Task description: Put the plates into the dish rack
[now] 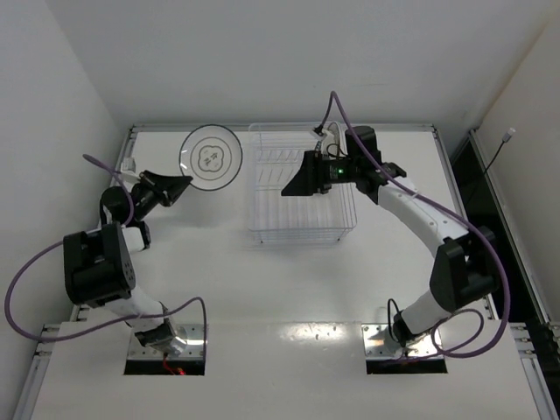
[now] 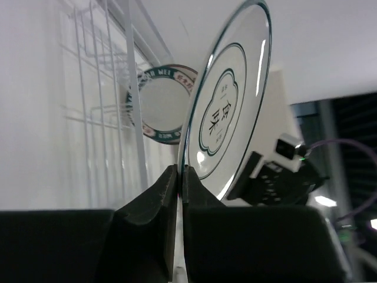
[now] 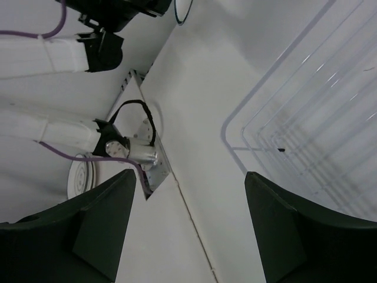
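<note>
My left gripper [image 1: 181,185] [image 2: 179,171] is shut on the lower rim of a white plate with thin dark rings [image 1: 211,157] [image 2: 227,112]. It holds the plate up on edge, just left of the dish rack [image 1: 302,223] [image 2: 100,88] [image 3: 306,118]. A second plate with a dark teal patterned rim [image 2: 160,105] stands upright beyond the rack's wires in the left wrist view. My right gripper [image 1: 290,187] [image 3: 189,174] hangs open over the rack's left part with nothing between its fingers. The held plate's edge [image 3: 181,10] shows at the top of the right wrist view.
The rack is a clear wire basket at the back middle of the white table [image 1: 289,289]. A round white ringed disc [image 3: 78,177] shows by the left arm's base mount [image 3: 147,159], partly behind my finger. White walls close in the left and back sides.
</note>
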